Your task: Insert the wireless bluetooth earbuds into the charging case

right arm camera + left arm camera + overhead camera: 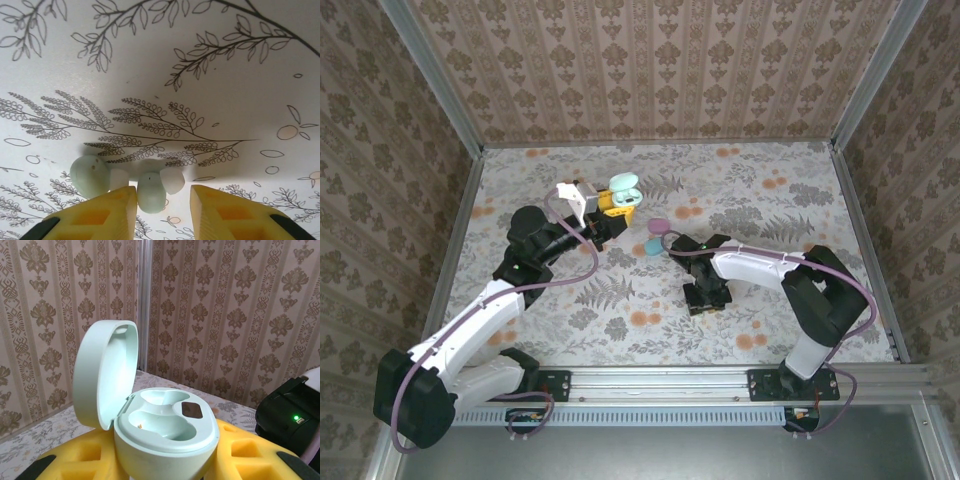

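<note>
The right gripper (162, 200) is the nearer one. It hangs straight over the mint earbuds (151, 192), which lie on the floral mat (210, 60). Its yellow fingers (107, 212) are partly spread around one bud. That bud sits close against one finger and leaves a clear gap to the other, so nothing is pinched yet. The bud's white tip points across the gap toward the far finger, so its long axis seems to run roughly from finger to finger rather than along them. A close here would likely squeeze it end to end.

The second mint bud (90, 175) lies just beside the first, outside the jaws and near the outer face of one finger. It could be nudged as the fingers close.

The target is the mint charging case (165, 437). It lies to the left of the right arm and farther from the bases, raised off the mat. The left gripper (607, 205) is clamped on the case's body, with a yellow finger on each side. The lid (102, 375) stands open and both wells face up, empty.

Between the right arm and the case lie a pink pebble-shaped case (658, 226) and a blue pebble-shaped case (651, 246) — both on the mat, so a low carry toward the left arm would pass near them.
</note>
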Controlling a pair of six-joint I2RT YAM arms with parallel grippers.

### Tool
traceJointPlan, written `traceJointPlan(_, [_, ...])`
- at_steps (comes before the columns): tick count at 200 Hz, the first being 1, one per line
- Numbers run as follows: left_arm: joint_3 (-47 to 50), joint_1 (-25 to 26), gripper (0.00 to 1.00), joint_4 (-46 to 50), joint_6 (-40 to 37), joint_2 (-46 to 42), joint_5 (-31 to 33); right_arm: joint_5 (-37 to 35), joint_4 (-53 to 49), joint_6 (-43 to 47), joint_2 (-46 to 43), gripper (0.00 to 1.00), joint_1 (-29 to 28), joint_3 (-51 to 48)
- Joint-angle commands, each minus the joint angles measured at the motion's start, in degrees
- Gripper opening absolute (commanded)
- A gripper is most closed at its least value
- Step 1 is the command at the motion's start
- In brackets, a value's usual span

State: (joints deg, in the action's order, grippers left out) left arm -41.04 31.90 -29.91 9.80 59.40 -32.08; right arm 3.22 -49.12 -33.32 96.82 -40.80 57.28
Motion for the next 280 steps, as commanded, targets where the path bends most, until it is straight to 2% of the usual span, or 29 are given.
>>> traceJointPlan(1, [-1.57,0.37,0.26,-0.67,-0.75,-1.04,0.26,-2.69,-2.59,-1.38,-0.54,0.33,-0.16,-0.39])
traceJointPlan(94, [-1.50,0.36,0.26,-0.76,-0.75,-1.04,0.25,0.24,5.19,-4.88,-7.72,0.25,4.99,-9.44])
traceJointPlan(160, [-1.67,0.36,0.26,-0.99,-0.77,-0.71,0.35,13.94,18.14,-8.30,-12.00,0.25,11.04,-13.04])
traceJointPlan(186, [-1.54,0.36,0.26,-1.02,-0.75,-0.69,0.35,17.69,29.19,-13.82,-12.49,0.25,13.01,-15.22])
traceJointPlan(214, [-1.42,0.36,0.26,-1.47,-0.40,-0.60,0.34,15.58,40.68,-21.73,-11.10,0.27,14.68,-18.60])
traceJointPlan(254, [-1.83,0.31,0.26,-0.99,-0.74,-0.80,0.35,13.42,50.96,-30.26,-9.20,0.27,14.91,-23.18])
traceJointPlan(280, [-1.78,0.35,0.26,-1.02,-0.75,-0.77,0.52,12.89,57.89,-37.11,-11.52,0.29,16.34,-29.87])
